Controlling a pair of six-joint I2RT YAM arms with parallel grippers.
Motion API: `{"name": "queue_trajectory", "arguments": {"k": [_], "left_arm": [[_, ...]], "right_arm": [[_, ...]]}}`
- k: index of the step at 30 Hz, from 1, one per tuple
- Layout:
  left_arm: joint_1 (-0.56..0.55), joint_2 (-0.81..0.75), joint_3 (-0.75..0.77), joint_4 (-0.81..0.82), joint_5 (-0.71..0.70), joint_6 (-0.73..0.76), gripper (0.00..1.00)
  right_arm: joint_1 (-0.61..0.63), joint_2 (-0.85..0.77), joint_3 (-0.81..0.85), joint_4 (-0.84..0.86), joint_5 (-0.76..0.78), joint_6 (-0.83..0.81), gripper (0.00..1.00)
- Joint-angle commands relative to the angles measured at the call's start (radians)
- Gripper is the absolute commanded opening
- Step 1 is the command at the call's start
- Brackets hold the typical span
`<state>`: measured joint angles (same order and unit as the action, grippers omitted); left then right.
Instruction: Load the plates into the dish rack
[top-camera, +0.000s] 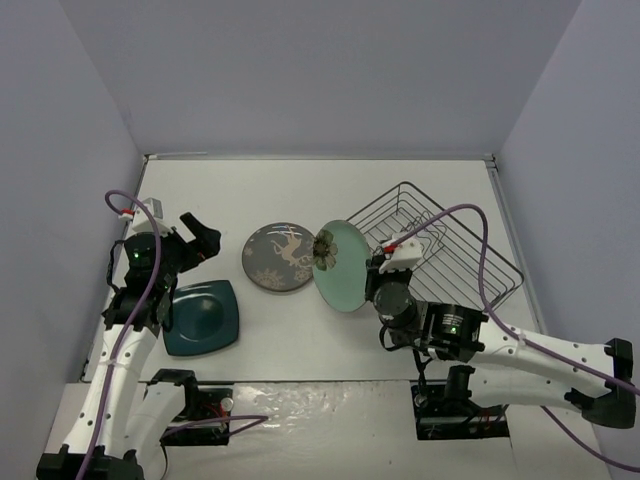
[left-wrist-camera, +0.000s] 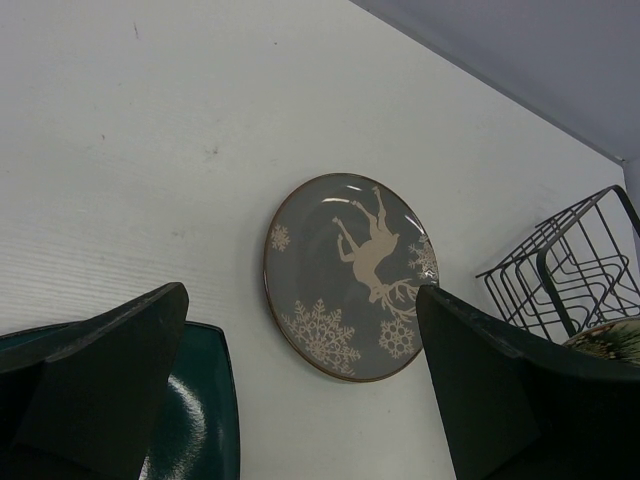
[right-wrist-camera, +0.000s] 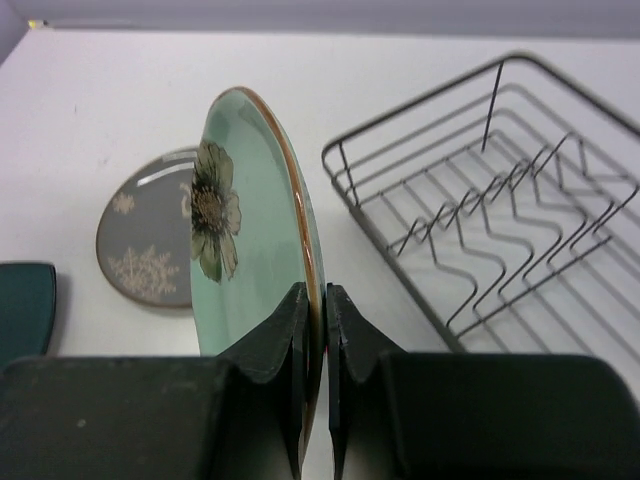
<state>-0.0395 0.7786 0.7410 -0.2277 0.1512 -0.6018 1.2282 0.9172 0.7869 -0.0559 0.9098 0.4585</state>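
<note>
Right gripper: both dark fingers pressed shut on the rim of the mint-green plate, one on each face. The plate is held on edge and upright, its rim edge-on to the wrist camera. The face with the brown flower is turned left, toward the deer plate. From above the mint-green plate reads as a narrow oval running far to near, just beside the left corner of the dish rack and outside its rim. Its lower edge is clear of the surface. Left gripper: fingers spread wide with nothing between them, held above the surface beyond the square teal plate, left of the deer plate. Deer plate: round, grey-brown, lying flat and face up near the table's middle, with pale deer and snowflakes showing. Teal plate: dark, rounded corners, lying flat at the near left beside the left arm. Dish rack: black wire with a raised rim and zigzag slot wires, holding no plate. It sits on the right half, askew to the table's edges, with its long axis running from far-left to near-right. Table: white and matte, with a few faint specks. Walls: plain pale lilac-grey panels closing in the far side, left and right.
</note>
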Motion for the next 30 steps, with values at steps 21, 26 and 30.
{"name": "queue_trajectory", "arguments": {"k": [21,26,30], "left_arm": [[-0.005,0.007,0.036,0.019,-0.095,0.057,0.97],[-0.007,0.022,0.034,0.03,-0.106,0.072,0.97],[-0.007,0.041,0.054,0.01,-0.137,0.09,0.97]], "right_arm": [[-1.058,0.531,0.948,-0.069,-0.806,-0.759,0.0],[-1.14,0.605,1.042,-0.144,-1.014,-0.969,0.0],[-1.197,0.697,1.162,-0.278,-1.152,-1.122,0.0]]}}
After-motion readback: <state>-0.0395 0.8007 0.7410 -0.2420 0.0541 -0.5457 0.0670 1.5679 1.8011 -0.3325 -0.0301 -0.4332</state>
